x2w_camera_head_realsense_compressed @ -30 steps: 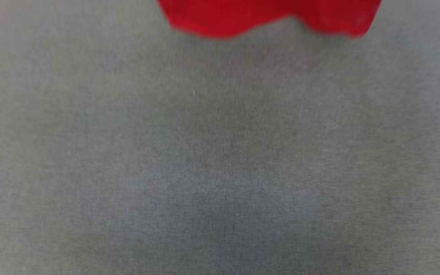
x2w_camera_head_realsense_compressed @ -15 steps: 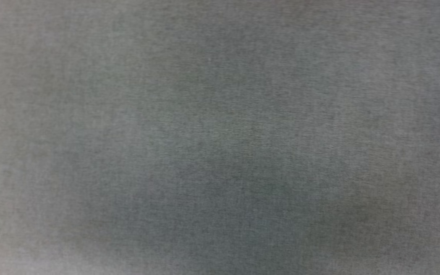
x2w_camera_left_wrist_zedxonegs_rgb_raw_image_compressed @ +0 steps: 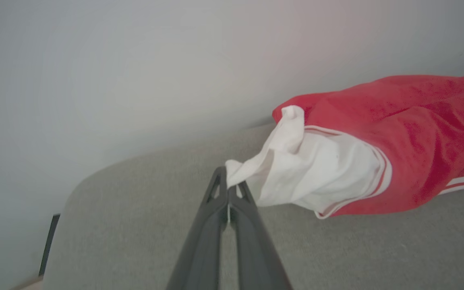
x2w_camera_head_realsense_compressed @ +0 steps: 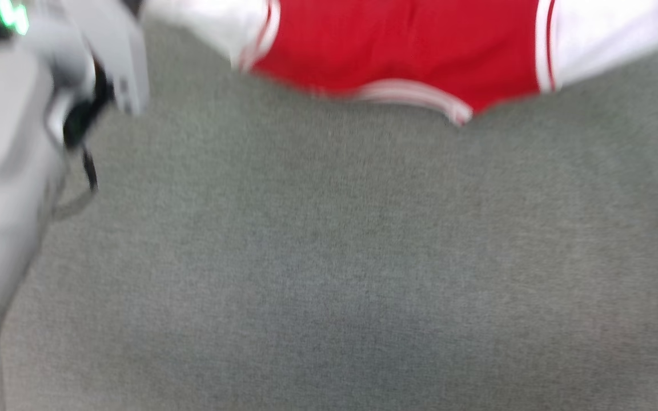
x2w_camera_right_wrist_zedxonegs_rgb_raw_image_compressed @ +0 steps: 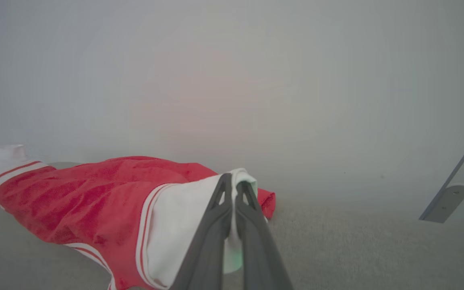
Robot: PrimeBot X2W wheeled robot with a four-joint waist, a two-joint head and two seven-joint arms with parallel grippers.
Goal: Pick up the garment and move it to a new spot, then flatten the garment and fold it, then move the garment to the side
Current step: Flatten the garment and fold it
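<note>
Red garment point(x2w_camera_head_realsense_compressed: 403, 48), white sleeves, striped trim

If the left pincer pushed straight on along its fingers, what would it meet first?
The white sleeve of the red jersey T-shirt, which the left pincer pinches; beyond it, likely the grey fabric surface, though depth is unclear.

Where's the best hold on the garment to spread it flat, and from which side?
The white sleeve ends: left gripper on the left sleeve, right gripper on the right sleeve, each from its outer side. Both are shut there, and the garment stretches between them.
</note>
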